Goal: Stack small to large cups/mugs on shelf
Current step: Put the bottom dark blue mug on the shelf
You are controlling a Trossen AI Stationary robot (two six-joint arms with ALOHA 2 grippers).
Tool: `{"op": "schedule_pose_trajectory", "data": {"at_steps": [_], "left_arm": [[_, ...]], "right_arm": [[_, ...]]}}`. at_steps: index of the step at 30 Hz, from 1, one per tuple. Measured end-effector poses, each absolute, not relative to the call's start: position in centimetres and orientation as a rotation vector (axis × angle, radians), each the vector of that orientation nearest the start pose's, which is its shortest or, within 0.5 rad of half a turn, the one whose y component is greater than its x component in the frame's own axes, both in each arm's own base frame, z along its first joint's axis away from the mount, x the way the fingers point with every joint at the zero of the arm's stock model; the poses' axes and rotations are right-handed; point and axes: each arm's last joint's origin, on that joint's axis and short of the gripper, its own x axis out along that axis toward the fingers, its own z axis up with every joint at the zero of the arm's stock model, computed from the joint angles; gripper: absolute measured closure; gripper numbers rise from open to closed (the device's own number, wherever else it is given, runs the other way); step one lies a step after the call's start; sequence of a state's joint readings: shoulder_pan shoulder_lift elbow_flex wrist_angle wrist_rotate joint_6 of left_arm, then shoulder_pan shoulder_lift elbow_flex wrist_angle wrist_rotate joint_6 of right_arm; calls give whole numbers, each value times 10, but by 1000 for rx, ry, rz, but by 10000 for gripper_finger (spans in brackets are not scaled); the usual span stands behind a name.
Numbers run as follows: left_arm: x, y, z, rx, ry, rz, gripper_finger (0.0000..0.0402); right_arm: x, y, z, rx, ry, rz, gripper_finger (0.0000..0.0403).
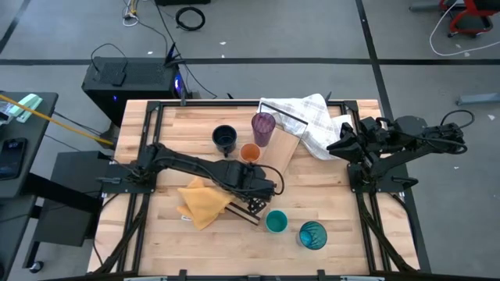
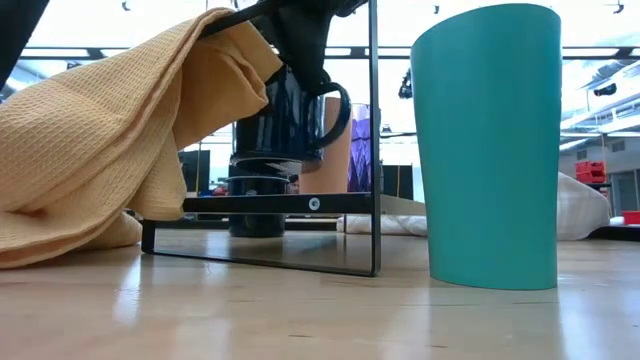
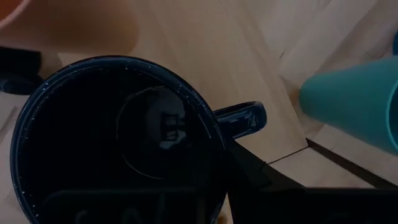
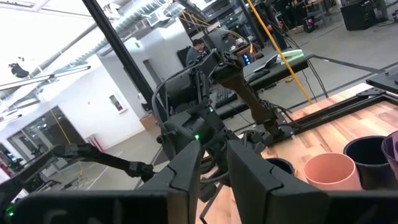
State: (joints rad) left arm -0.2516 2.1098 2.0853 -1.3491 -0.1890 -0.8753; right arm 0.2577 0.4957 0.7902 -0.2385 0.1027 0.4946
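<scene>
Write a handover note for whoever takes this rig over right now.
Left tool: shut on a navy mug, mid-table by the yellow cloth.
Right tool: waiting beside the white towel.
Purple tumbler and orange cup stand at the shelf, second navy mug beside them. Teal cup and patterned tumbler stand apart near the table's front.
Done: nothing nested yet.
Left: all the stacking.
</scene>
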Motion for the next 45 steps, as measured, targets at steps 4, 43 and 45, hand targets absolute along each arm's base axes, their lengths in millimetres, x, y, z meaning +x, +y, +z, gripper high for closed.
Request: {"op": "schedule_pose_trajectory", "data": {"at_steps": [4,43,45], "left_arm": [[413,-101,285,-437,1242,521,370],[416,-107,268,-475,1295,562,370],[416,-107,268,-477,1292,567,370]], "right_arm": [[99,23,363,503,-13,174,316],[98,23,363,506,-14,175,316],[99,23,363,505,-14,175,316]]}}
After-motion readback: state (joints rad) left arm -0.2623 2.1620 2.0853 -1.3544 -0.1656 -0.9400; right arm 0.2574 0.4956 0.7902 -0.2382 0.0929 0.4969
